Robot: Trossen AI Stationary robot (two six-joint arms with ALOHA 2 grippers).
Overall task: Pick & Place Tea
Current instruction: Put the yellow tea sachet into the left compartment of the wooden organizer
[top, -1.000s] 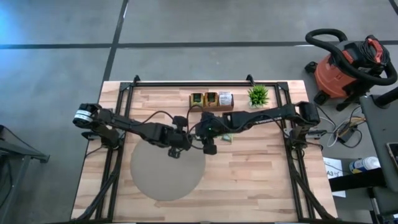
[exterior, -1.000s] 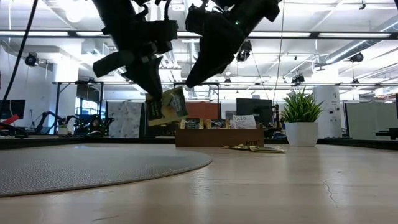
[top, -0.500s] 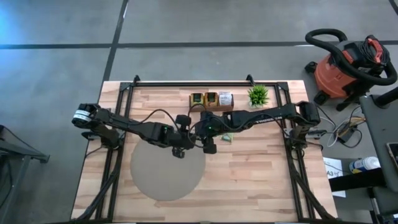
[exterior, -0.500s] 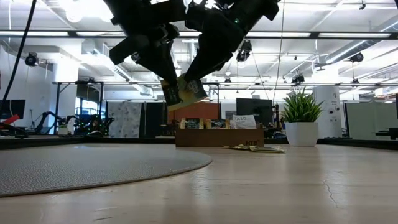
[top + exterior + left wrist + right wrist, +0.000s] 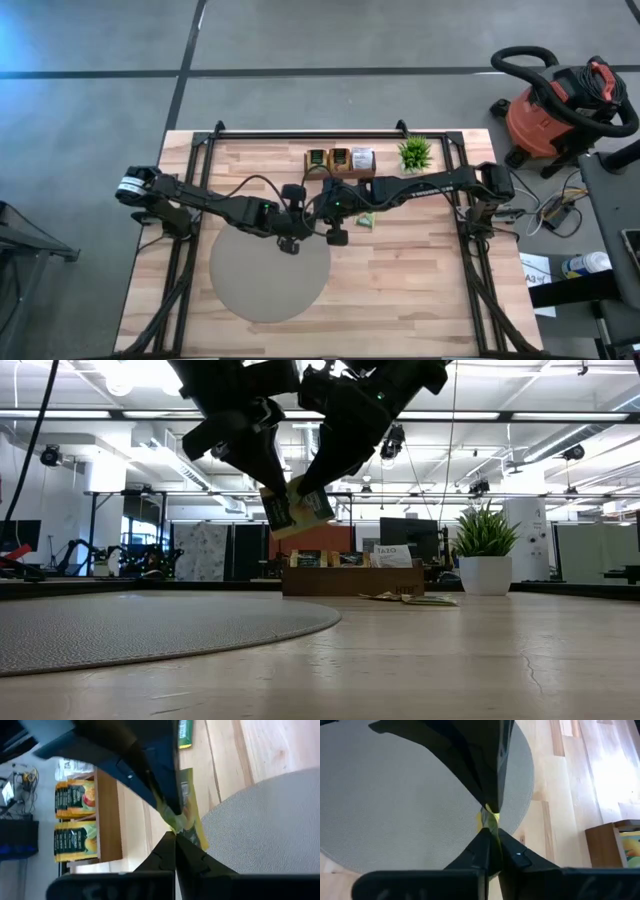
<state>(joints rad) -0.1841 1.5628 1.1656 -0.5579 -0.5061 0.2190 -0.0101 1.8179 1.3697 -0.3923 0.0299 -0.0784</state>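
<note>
A yellow tea sachet (image 5: 297, 510) hangs in the air between my two grippers, over the far right rim of the round grey mat (image 5: 268, 275). My left gripper (image 5: 291, 241) comes at it from the table's left and my right gripper (image 5: 336, 235) from the right. Both are shut on it. In the high view the fingers hide the sachet. More tea sachets stand in the brown wooden tray (image 5: 340, 160) at the far edge. A few green ones (image 5: 365, 221) lie flat on the wood beside the right gripper. My left gripper pinches one edge of the yellow sachet (image 5: 183, 833) between its two fingers, slanting down from the table's left. The sachet is lifted clear of the table and tilted. My right gripper pinches the opposite edge of the same sachet (image 5: 489, 821) between its two fingers, slanting down from the table's right; its fingertips nearly meet the left gripper's.
A small potted plant (image 5: 414, 152) stands right of the tray. Dark frame rails (image 5: 470, 250) run along the left and right sides of the table. Bare wood lies near and right of the mat.
My left gripper has carried the yellow sachet a little up and toward the right gripper, and the sachet has tipped on the way. My right gripper stayed in place and has shut on the sachet's free edge, so both now hold it.
</note>
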